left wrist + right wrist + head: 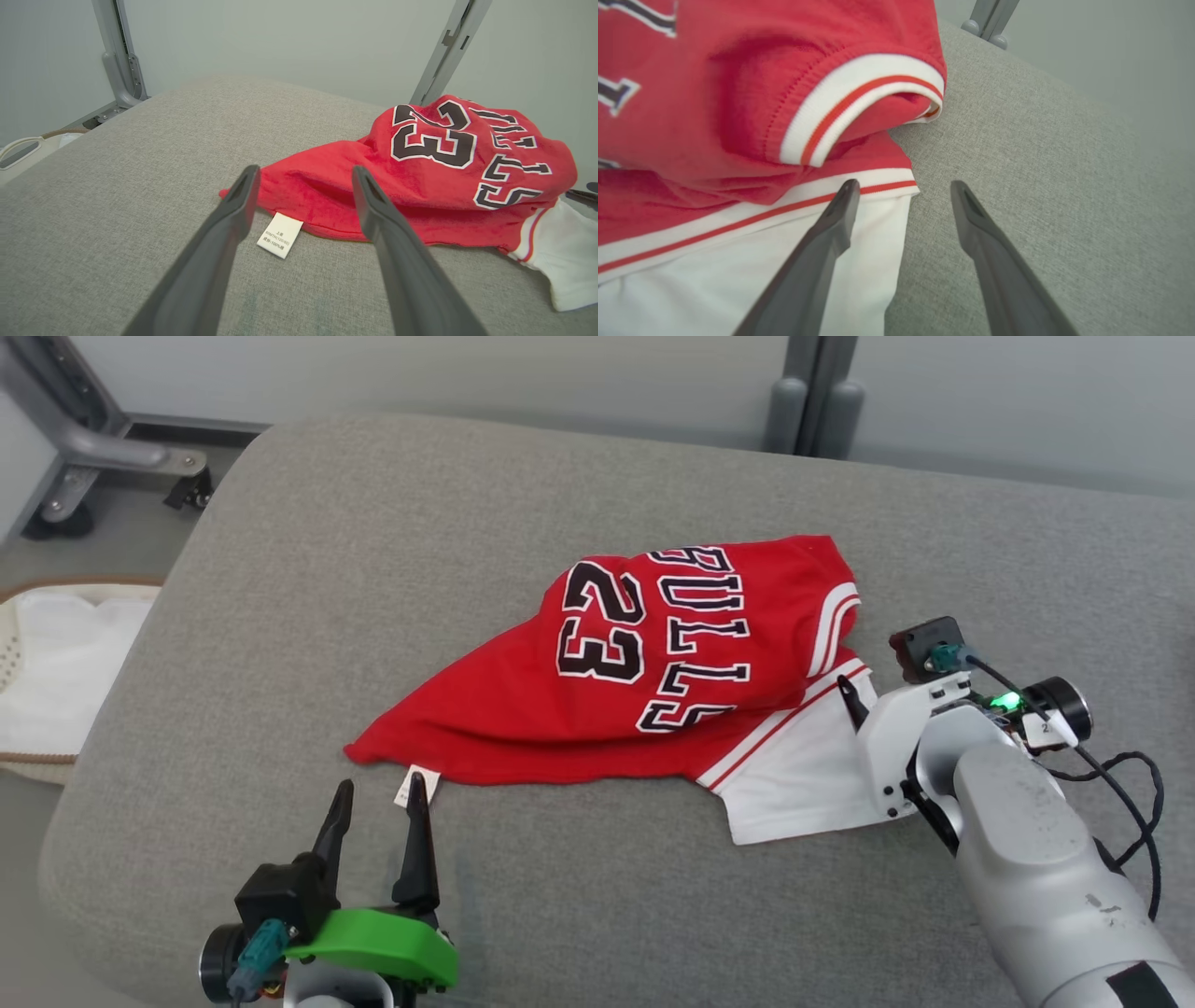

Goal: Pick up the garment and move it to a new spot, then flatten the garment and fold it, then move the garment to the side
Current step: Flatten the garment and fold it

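I count one red jersey. One white label. One grey cushion. One white basket. Two grey posts. Two claws, mine: left claw, right claw, two fingers each.

The left jaws are two long, dark, tapering fingers rising from a black block on a bright green plastic bracket, with a teal plug beside it. The right forearm is pale grey and scuffed, and its white wrist housing is dotted with small screws. A thin black cable loops off it, near a lit green lamp and a black camera barrel.
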`<state>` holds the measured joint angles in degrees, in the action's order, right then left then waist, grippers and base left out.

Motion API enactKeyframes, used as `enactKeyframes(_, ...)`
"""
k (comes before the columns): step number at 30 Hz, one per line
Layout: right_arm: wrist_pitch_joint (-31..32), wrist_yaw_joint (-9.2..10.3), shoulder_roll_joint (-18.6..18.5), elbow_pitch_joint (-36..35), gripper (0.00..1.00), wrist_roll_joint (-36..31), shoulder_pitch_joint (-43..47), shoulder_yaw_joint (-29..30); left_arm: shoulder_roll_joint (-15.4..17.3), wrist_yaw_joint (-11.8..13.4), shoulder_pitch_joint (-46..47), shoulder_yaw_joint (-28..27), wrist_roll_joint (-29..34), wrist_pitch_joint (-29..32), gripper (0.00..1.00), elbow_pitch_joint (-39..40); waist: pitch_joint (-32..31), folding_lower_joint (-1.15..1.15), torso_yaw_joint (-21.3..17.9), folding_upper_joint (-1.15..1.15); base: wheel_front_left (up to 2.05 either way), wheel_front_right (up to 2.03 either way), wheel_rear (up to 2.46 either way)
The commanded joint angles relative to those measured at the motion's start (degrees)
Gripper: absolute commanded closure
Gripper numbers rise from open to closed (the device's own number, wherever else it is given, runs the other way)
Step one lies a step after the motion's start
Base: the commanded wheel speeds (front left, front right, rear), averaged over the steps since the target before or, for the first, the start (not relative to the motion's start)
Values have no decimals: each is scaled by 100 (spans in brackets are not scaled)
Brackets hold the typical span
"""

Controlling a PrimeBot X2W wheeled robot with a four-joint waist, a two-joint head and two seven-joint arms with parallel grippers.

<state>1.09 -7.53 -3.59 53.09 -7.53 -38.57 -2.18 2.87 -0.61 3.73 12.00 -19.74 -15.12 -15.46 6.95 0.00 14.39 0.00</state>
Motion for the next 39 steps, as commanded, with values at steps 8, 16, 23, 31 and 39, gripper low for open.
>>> enactKeyframes(8,73,9,-66,843,0,-223,-536,257,6,98,181,42,-117,-2,0,102,400,0,309,0,0,0,0)
enactKeyframes(16,-57,9,3,1301,100,-89,-795,272,6,121,268,-4,-64,-2,0,200,510,0,174,0,0,0,0)
enactKeyframes(23,-509,11,-83,1334,100,11,-1014,620,7,108,269,-152,52,-2,0,274,536,0,-144,0,0,0,0)
enactKeyframes(31,-959,10,-295,1275,100,77,-679,1405,8,33,278,-286,151,-2,0,279,466,0,-630,0,0,0,0)
enactKeyframes(39,-1267,10,-225,1115,100,42,-307,1873,9,-59,317,-337,234,-2,0,105,455,0,-1061,0,0,0,0)
